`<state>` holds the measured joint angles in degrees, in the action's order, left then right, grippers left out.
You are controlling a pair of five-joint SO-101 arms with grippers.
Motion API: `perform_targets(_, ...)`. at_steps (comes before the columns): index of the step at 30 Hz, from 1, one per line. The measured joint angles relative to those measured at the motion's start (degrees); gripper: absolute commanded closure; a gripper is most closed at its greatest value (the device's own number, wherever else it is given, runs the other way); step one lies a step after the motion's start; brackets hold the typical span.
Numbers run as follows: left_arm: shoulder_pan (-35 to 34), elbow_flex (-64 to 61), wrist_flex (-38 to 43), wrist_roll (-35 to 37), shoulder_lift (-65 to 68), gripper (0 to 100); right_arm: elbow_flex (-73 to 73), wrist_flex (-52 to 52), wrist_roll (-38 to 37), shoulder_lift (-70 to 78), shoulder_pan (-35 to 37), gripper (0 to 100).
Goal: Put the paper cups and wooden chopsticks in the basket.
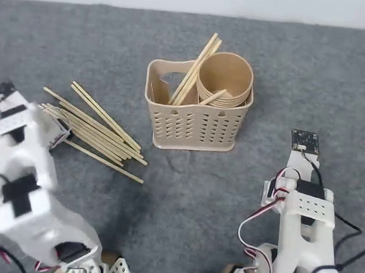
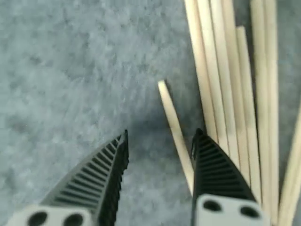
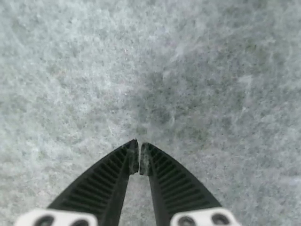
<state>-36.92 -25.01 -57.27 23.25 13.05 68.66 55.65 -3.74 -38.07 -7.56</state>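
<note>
- Chopsticks (image 1: pixel 97 130) lie loose on the mat (image 1: pixel 313 77), close beside the basket (image 1: pixel 196 122) on the left arm's side
- They lie flat in a loose fan. Their long axes run slantwise, with one set of ends aimed roughly at the basket's near foot and the other set pointing away from it
- A few more sticks (image 1: pixel 194 71) stand tilted in the basket, leaning over the stacked cups (image 1: pixel 225 76) that sit in its other compartment
- Left gripper (image 2: pixel 162 133) hangs low over the far end of the fan. It is about half open and holds nothing, with one stick's tip lying between the jaws
- Right gripper (image 3: pixel 139 143) is closed and empty over bare mat, beside the basket on the other side
- Risk: closing so near a stick's end would likely let it pivot and slip out when lifted
- Risk: one jaw sits right against the neighbouring sticks, so it could snag or scatter them
- Risk: a long stick carried flat may strike the basket's rim or knock the leaning sticks, so it probably needs tipping upright first
</note>
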Motion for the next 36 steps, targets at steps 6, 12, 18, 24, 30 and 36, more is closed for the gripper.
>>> perform_targets(6, 0.00, 11.25, -5.10, 2.11, 8.97, 79, 0.00, 0.00, 0.00, 0.00, 0.00, 96.8)
perform_targets(12, 0.00, 17.76, -9.67, 2.29, 13.63, 79, 0.00, 0.00, 0.00, 0.00, 0.00, 96.8)
perform_targets(18, 0.09, 20.48, -12.40, 3.87, 15.56, 80, 0.00, 0.00, 0.00, 0.00, 0.00, 96.8)
perform_targets(24, 0.79, 21.45, -12.57, 4.40, 15.65, 100, 0.00, 0.00, 0.00, 0.00, 0.00, 96.8)
perform_targets(30, 0.88, 22.07, -12.04, 4.84, 16.35, 99, 0.00, 0.00, 0.00, 0.00, -0.09, 96.8)
perform_targets(36, 0.00, 22.59, -16.88, 4.84, 13.98, 99, 0.00, 0.00, 0.00, 0.00, -0.09, 96.8)
